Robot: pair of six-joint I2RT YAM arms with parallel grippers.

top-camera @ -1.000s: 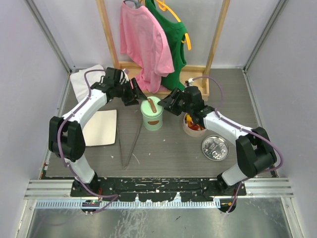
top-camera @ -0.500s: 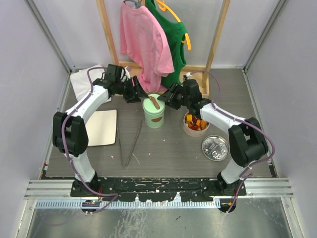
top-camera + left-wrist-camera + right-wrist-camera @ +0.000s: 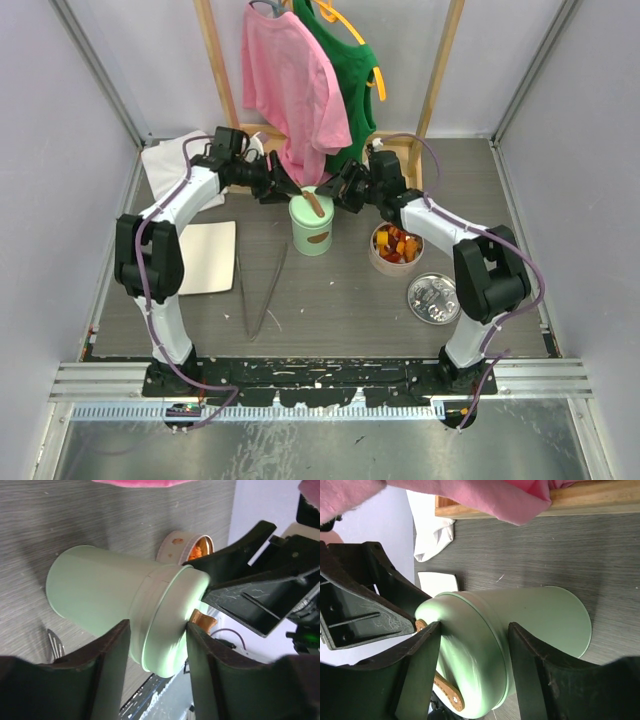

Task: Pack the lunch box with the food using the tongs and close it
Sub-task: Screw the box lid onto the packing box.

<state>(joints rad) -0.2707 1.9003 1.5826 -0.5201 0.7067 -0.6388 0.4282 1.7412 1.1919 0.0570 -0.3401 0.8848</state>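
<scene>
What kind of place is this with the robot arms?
Probably a robot test booth, not a real kitchen: plain white walls close around a grey table, two robot arms are bolted at its edge, and shirts hang on a wooden rack.

I see the lidded pale green lunch box upright, the orange-red food heaped to its right, and the tongs flat to its left.

a pale green cylindrical lunch box appears sideways in the frame, its lid on, against a grey wood-grain table. the left gripper clasps it at the lid band, one dark finger on each side. a brown strap shows at the lid. the black right gripper meets the lid's top, perhaps touching it. behind, a round tub holds orange food.
</scene>
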